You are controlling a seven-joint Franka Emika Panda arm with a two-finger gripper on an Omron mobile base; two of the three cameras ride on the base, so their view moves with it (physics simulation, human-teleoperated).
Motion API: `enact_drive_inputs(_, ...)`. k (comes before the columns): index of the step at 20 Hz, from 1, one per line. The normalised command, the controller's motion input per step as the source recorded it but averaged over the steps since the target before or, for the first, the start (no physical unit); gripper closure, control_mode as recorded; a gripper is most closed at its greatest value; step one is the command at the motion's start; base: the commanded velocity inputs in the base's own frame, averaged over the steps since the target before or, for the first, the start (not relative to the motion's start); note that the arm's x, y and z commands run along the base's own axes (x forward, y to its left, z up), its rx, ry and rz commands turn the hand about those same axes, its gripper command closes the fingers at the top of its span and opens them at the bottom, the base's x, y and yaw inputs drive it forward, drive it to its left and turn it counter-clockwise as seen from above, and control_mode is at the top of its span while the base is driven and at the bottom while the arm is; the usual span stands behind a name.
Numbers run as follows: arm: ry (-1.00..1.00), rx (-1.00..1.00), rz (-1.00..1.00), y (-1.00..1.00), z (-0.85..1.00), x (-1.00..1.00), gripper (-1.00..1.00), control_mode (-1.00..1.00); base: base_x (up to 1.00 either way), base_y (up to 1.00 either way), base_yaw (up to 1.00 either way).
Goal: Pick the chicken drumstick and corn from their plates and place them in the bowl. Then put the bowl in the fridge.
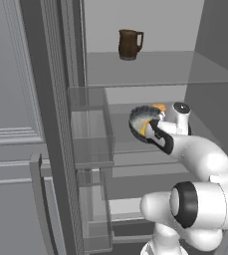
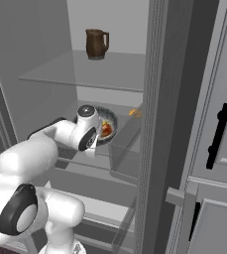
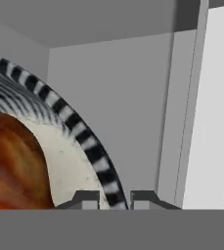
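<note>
While gripper (image 3: pixel 114 199) pinches bowl (image 1: pixel 144 122) rim, fingers nearly together, bowl hangs tilted inside fridge (image 2: pixel 110 74) above middle glass shelf (image 1: pixel 135 144). Drumstick (image 3: pixel 13 163) lies in bowl; yellow-orange at rim probably corn (image 1: pixel 158 107). Advice: level bowl, lower until base rests on shelf, only then release. Mug (image 1: pixel 129 44) on shelf above, well apart.

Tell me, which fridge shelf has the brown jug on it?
The upper glass shelf, where the brown jug stands. The lower shelf has the bowl over it.
</note>
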Motion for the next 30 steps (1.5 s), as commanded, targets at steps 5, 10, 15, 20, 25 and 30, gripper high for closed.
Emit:
enact_drive_inputs(5,-0.08,0.02,0.01,-0.02,0.13,-0.18,-1.0,-1.0,0.0,0.0,0.0)
enact_drive_inputs(10,-0.25,0.0,0.0,0.0,0.65,-0.75,-1.0,-1.0,0.0,0.0,0.0)
enact_drive_inputs(15,0.0,0.0,0.0,-0.01,0.88,-1.0,-1.0,-1.0,0.0,0.0,0.0)
enact_drive_inputs(20,-0.06,0.0,0.0,0.0,0.72,-1.0,-1.0,-1.0,0.0,0.0,0.0)
enact_drive_inputs(25,-0.22,0.0,0.0,0.01,0.65,-0.98,-1.0,-1.0,0.0,0.0,0.0)
enact_drive_inputs(30,-0.22,0.0,0.01,0.11,0.67,-0.42,-1.0,-1.0,0.0,0.0,0.0)
